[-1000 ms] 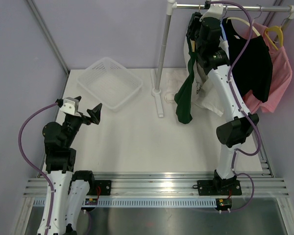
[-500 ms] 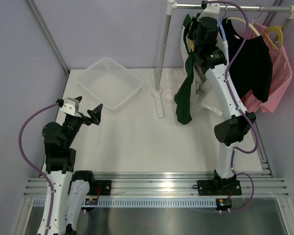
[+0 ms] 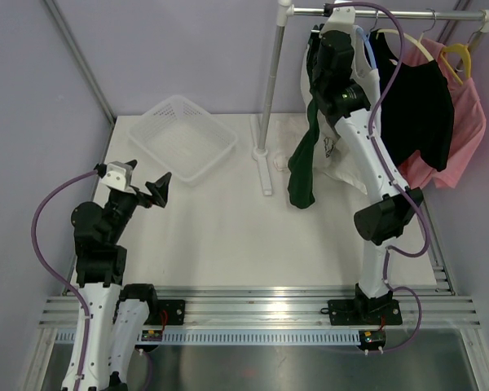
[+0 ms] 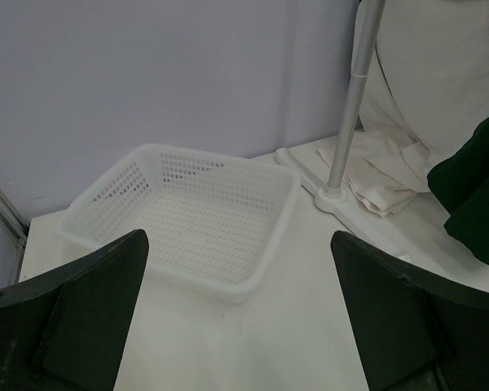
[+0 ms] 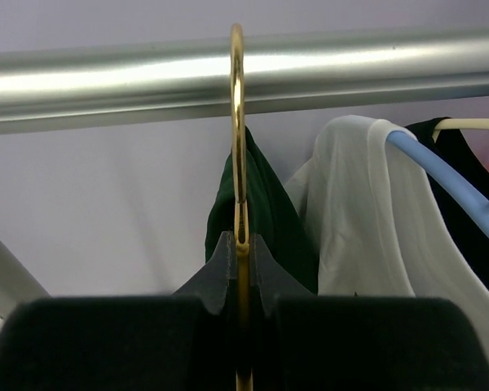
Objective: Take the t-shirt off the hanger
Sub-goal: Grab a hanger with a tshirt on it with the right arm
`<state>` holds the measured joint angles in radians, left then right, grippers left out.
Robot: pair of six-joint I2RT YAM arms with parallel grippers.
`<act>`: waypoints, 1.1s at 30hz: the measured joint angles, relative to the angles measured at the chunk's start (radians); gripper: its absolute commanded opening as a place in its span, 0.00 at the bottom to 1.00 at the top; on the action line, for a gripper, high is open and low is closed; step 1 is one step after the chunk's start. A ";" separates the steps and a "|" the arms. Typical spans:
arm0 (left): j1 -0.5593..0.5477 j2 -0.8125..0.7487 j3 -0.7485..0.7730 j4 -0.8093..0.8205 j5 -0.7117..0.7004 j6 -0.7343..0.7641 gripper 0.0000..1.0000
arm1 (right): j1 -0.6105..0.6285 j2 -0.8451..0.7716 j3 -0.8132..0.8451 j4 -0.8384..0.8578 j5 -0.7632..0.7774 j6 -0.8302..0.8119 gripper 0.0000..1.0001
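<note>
**Right tool clamped on the hanger hook, green t-shirt on the hanger**

Your right tool (image 5: pixel 238 248) is up at the clothes rail (image 5: pixel 375 69). Its two fingers are pressed together on the thin golden hanger hook (image 5: pixel 238 114), low on its stem. The hook rises in front of the rail and its top reaches above it. You cannot tell from here whether it rests on the rail or is lifted a little.

The green t-shirt (image 3: pixel 303 167) is on this hanger. It hangs down long and narrow beside the right arm, above the tabletop (image 3: pixel 220 236). In the right wrist view, the green cloth is bunched just behind the hook. A white garment (image 5: pixel 359 212) on a blue hanger (image 5: pixel 448 187) is just beside it. Further along the rail hang a black t-shirt (image 3: pixel 420 106) and a pink one (image 3: pixel 466 110).

Your left tool (image 3: pixel 145 176) is low on the left side, with the fingers wide apart and holding nothing. It faces the white basket (image 4: pixel 257 273), which stands on the tabletop near the rack post (image 3: pixel 270 81).
</note>
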<state>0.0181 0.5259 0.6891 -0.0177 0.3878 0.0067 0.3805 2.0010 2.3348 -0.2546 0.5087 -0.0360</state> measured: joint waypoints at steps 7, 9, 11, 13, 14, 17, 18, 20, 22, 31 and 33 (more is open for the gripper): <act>0.000 0.032 0.000 0.007 0.002 0.000 0.99 | 0.009 -0.072 -0.069 0.010 0.006 -0.044 0.00; 0.000 0.043 0.000 0.010 0.003 -0.007 0.99 | 0.010 -0.092 -0.076 0.020 0.007 -0.063 0.00; 0.000 0.055 0.000 0.011 0.006 -0.013 0.99 | 0.010 -0.103 -0.077 0.041 0.009 -0.083 0.00; 0.000 0.066 0.001 0.011 0.009 -0.019 0.99 | 0.010 -0.109 -0.077 0.063 0.013 -0.103 0.00; 0.000 0.070 0.001 0.011 0.010 -0.021 0.99 | 0.010 -0.110 -0.077 0.071 0.014 -0.111 0.00; 0.000 0.079 0.001 0.011 0.011 -0.026 0.99 | 0.010 -0.114 -0.087 0.087 0.013 -0.125 0.00; 0.000 0.079 0.001 0.011 0.011 -0.026 0.99 | 0.010 -0.117 -0.097 0.092 0.012 -0.126 0.00; 0.000 0.080 0.001 0.011 0.012 -0.026 0.99 | 0.011 -0.131 -0.127 0.096 0.004 -0.126 0.00; 0.000 0.080 0.001 0.011 0.013 -0.026 0.99 | 0.011 -0.155 -0.171 0.100 -0.007 -0.125 0.00; 0.000 0.074 0.001 0.012 0.017 -0.025 0.99 | 0.011 -0.264 -0.257 0.085 -0.068 -0.080 0.00; 0.000 0.067 0.001 0.012 0.025 -0.025 0.99 | 0.011 -0.282 -0.264 0.085 -0.079 -0.069 0.00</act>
<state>0.0181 0.5926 0.6899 -0.0059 0.4126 -0.0181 0.3912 1.7187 2.0712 -0.1699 0.4294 -0.1051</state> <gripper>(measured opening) 0.985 0.043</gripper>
